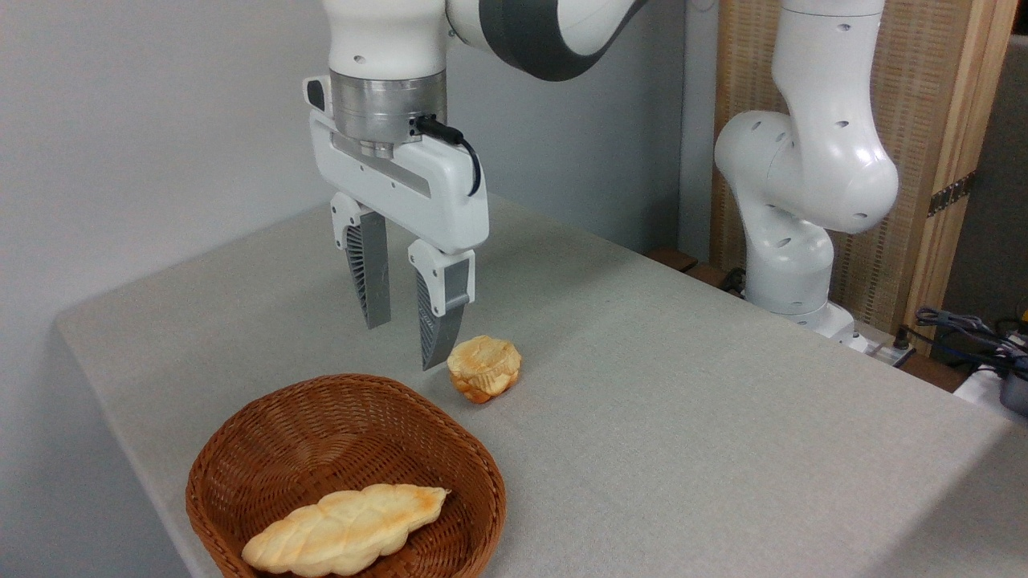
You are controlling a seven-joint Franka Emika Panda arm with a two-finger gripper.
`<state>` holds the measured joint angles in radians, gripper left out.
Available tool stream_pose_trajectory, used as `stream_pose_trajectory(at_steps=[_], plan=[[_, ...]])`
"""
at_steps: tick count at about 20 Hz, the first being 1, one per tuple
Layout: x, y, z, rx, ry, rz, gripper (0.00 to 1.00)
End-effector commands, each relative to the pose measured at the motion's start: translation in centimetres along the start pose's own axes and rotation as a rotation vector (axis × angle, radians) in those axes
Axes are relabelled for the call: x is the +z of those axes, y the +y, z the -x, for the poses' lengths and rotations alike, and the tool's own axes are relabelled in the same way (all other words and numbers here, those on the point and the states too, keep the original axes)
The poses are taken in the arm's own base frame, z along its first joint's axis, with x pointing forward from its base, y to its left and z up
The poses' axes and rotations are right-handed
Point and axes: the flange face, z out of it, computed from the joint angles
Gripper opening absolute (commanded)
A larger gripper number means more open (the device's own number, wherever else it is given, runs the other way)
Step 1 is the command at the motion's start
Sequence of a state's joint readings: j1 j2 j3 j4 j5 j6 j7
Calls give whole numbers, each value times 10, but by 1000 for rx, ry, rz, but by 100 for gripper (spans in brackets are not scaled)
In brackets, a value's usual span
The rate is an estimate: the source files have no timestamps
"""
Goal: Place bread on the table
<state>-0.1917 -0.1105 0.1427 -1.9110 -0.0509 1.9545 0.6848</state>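
The brown woven wicker basket [345, 474] gets cut off at the bottom edge, with the long braided pale golden bread [345, 531] lying inside, long axis running lower-left to upper-right. The white two-finger hand [404, 345] hangs open and empty above the grey-beige cloth-covered desk [683, 385], near a small round bun [484, 368]

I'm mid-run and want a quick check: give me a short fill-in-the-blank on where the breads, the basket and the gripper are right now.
1. The long braided pale golden loaf lies inside the brown woven wicker ____.
2. The small round muffin-like bun sits on the grey-beige cloth table, ____ the basket.
3. The white two-finger gripper hangs above the table with its jaws ____.
4. The gripper holds ____.

Missing words: basket; outside; open; nothing
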Motion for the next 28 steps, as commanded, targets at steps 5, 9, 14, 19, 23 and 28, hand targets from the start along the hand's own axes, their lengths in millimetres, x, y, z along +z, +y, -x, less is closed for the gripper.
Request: stream_pose_trajectory(at_steps=[5, 9, 14, 19, 23, 28], plan=[[-7, -7, 1, -18, 16, -14, 100], [-7, -7, 2, -18, 15, -13, 100], [-7, -7, 1, -16, 17, -15, 100], [-5, -8, 0, -17, 16, -17, 100], [-7, -12, -6, -16, 62, -57, 100], [20, -40, -14, -42, 113, -123, 100]])
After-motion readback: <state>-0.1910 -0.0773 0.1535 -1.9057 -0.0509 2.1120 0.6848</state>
